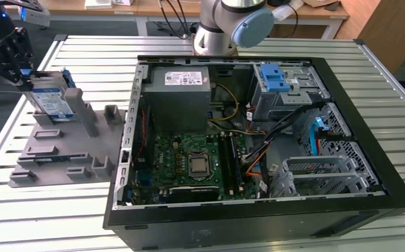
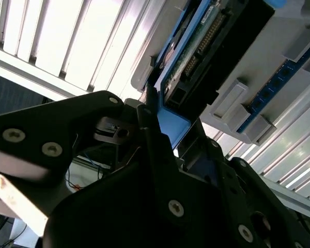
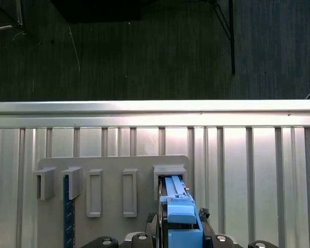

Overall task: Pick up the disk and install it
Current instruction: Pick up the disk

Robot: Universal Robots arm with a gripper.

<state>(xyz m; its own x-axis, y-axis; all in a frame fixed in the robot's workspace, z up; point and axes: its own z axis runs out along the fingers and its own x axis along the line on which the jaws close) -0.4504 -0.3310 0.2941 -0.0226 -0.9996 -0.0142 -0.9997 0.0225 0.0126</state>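
Closed narrowly with the gripper (image 1: 26, 79) onto an edge of the disk (image 1: 51, 101), apparently pinching its blue carrier (image 3: 181, 212). Standing on edge in a slot of the grey holder (image 1: 55, 152), left of the open computer case (image 1: 258, 231). Probably dense, rigid and shock-sensitive, with smooth metal faces likely slippery. Best held by the plastic frame, clear of the connector (image 2: 204, 33).

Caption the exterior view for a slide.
Gripper at the upright disk in the grey rack, beside the open computer case.
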